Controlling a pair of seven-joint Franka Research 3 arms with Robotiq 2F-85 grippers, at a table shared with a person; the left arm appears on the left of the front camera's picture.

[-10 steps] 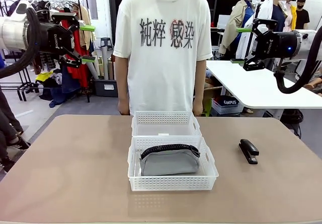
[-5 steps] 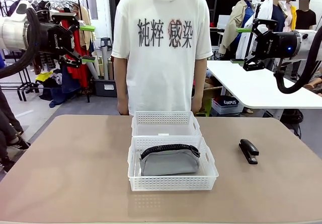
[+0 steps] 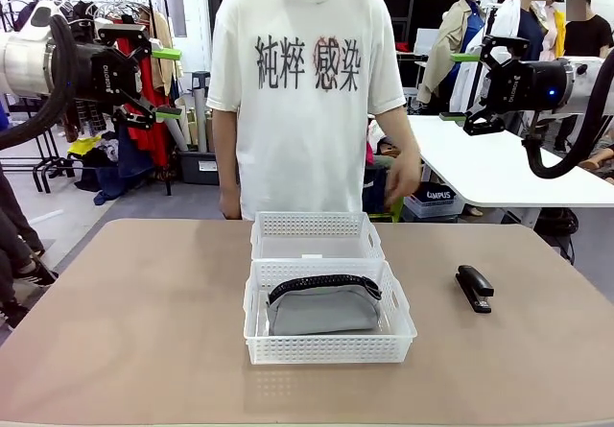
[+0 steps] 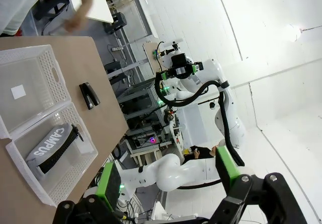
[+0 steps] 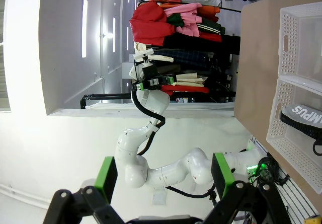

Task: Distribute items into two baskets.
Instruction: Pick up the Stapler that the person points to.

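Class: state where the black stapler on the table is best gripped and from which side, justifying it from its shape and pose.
Probably mid-body, across its narrow width, coming down from above: the stapler lies flat on the table, long and slim, apart from the near basket.

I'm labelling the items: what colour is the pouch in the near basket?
The pouch is grey, with a black zipper; clearest in the front view.

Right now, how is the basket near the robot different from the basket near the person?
The near basket holds the grey pouch; the far basket holds only a small white square on its bottom. The near basket sits on the robot's side; the far basket sits right behind it, nearer the person. Both are white, rectangular, with lattice sides.
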